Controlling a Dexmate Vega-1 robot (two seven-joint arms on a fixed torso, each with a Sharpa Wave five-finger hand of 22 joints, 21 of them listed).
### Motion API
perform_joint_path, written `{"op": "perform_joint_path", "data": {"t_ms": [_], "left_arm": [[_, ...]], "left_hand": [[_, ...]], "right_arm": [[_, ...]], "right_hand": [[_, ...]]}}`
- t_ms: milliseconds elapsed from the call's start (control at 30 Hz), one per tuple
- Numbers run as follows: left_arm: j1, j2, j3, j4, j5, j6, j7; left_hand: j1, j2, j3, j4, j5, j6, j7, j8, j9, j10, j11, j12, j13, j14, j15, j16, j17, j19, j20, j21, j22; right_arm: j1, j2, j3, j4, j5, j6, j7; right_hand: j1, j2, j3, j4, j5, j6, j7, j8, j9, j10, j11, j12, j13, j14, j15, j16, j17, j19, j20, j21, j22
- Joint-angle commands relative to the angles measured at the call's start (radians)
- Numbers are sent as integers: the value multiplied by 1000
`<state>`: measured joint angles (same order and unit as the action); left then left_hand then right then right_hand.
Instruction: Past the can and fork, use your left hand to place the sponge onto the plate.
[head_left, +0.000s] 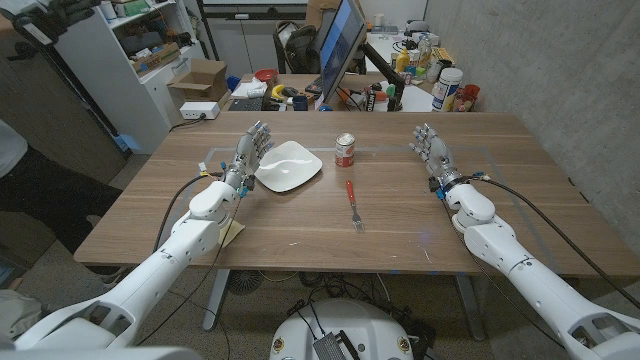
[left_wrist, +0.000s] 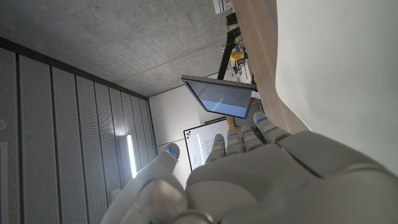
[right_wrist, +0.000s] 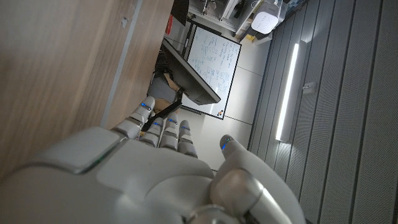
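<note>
Two hands (head_left: 250, 155) (head_left: 432, 152), one fork (head_left: 353, 205), one can (head_left: 345, 150), one plate (head_left: 289, 166)

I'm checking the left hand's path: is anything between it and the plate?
Nothing visible does. The left hand stands right at the left rim of the white plate. The can and the fork lie on the plate's other side, to its right, out of that path.
</note>
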<state>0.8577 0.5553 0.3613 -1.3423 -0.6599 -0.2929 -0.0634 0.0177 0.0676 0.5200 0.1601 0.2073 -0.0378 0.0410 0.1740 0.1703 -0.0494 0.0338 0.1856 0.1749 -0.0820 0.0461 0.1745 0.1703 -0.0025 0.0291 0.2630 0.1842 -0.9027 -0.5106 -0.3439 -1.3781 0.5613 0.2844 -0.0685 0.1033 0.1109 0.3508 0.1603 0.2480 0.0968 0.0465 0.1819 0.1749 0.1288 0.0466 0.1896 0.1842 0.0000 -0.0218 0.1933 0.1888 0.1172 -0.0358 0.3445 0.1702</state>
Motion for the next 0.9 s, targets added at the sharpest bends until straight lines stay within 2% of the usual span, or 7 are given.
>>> {"op": "perform_joint_path", "data": {"t_ms": [33, 233, 333, 633, 733, 800, 900], "left_arm": [[17, 40, -3, -66, 2, -22, -64], [25, 39, -8, -83, 21, -3, 0], [49, 44, -12, -103, 94, -35, 80], [127, 122, -32, -272, 157, 62, 176], [141, 150, -34, -293, 189, 32, 152], [164, 132, -45, -300, 252, -28, 210], [200, 192, -58, -379, 334, 13, 234]], "left_hand": [[-1, 43, 7, -1, 7, -3, 7, 4, 1, -9, -3, 6, 3, -9, 1, 7, 5, 1, 12, 6, 3], [0, 48, 8, 0, 7, -4, 7, 4, 1, -9, -4, 6, 3, -11, 0, 6, 5, 0, 14, 4, 3], [0, 55, 9, 2, 9, -2, 4, 5, 1, -9, -1, 6, 3, -8, 4, 8, 5, 1, 44, 3, 3], [1, 82, 18, 10, 13, 13, -8, 9, 2, 2, 19, 10, 2, 1, 24, 10, 6, 6, 97, 0, 4], [1, 82, 18, 10, 13, 20, -22, 11, 2, 5, 19, 10, 2, 1, 35, 10, 7, 4, 113, -3, 5], [1, 81, 18, 10, 13, 26, -24, 12, 1, 11, 20, 12, 2, 0, 39, 9, 7, 4, 120, -4, 5], [2, 82, 19, 10, 13, 22, -22, 9, 1, 14, 18, 13, 2, 2, 32, 10, 7, 6, 119, -4, 5]], "right_arm": [[-183, 53, 137, -297, -108, -43, -50], [-150, 85, 164, -242, -119, -72, 16], [-114, 97, 172, -201, -121, -79, 68], [-104, 119, 200, -201, -158, -103, 110], [-107, 129, 201, -199, -163, -106, 122], [-108, 135, 204, -197, -167, -104, 128], [-110, 144, 208, -191, -174, -96, 134]], "right_hand": [[6, 52, 6, -1, 4, 11, 1, 7, 4, 10, -1, 7, 4, -1, -8, 4, 3, 10, -42, 4, 3], [5, 52, 7, -1, 4, 11, 0, 6, 4, 10, 0, 7, 4, 0, -9, 4, 3, 11, -42, 2, 3], [4, 52, 7, -1, 5, 10, 0, 6, 4, 10, 1, 7, 4, -1, -8, 3, 2, 11, -43, 1, 3], [2, 51, 10, -1, 5, 10, -1, 6, 4, 9, -1, 6, 4, -1, -8, 3, 2, 12, -43, -3, 3], [2, 51, 10, -1, 5, 10, -1, 6, 4, 8, 0, 6, 4, -1, -8, 3, 2, 12, -43, -4, 3], [1, 51, 11, -1, 5, 10, -1, 6, 4, 8, -1, 6, 4, -1, -8, 3, 2, 13, -43, -4, 3], [1, 52, 12, -1, 5, 10, -2, 6, 4, 9, -3, 6, 4, -1, -9, 3, 2, 13, -44, -5, 3]]}}
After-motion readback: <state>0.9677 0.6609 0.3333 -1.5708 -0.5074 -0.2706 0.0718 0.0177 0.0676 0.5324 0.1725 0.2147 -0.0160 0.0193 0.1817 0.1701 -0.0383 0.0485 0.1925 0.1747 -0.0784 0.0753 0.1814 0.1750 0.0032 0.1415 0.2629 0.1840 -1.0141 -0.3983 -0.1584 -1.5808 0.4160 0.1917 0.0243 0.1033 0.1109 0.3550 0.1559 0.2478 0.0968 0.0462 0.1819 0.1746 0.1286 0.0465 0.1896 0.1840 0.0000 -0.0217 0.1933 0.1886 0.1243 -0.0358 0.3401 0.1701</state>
